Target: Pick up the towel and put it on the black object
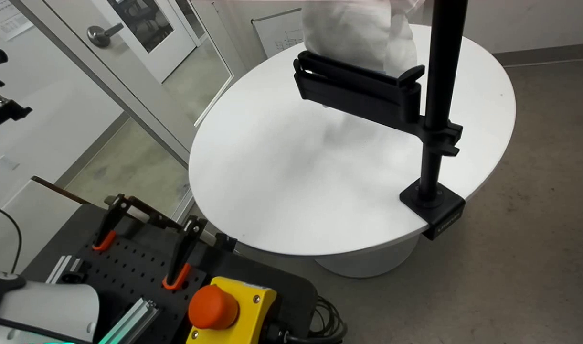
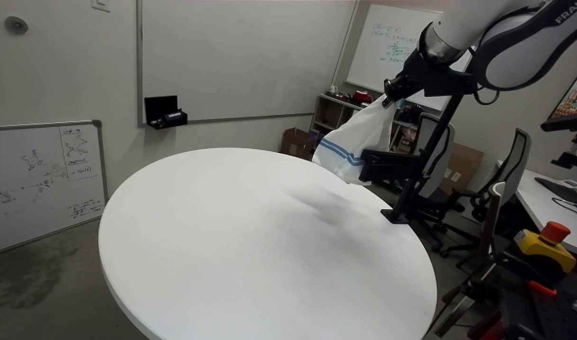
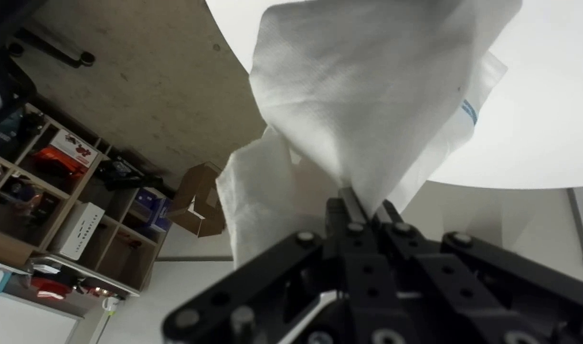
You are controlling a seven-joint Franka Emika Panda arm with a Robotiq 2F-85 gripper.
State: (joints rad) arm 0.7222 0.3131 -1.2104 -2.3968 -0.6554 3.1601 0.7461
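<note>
In an exterior view the arm [image 2: 465, 26] slants in from the right, its gripper [image 2: 387, 95] angled down and leftward, pinching the towel [image 2: 354, 134], which hangs just beyond the black holder [image 2: 392, 166]

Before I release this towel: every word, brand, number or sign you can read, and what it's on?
"LEAN ROBOTICS": white box, wrist view.
"FRAN", then cut off by the picture edge: robot arm, in an exterior view.
Too small or blurred: handwriting on the low whiteboard and the far whiteboard; lettering on the black stand's base; print on the paper sheet and the red-and-white carton.
No numbers legible.
</note>
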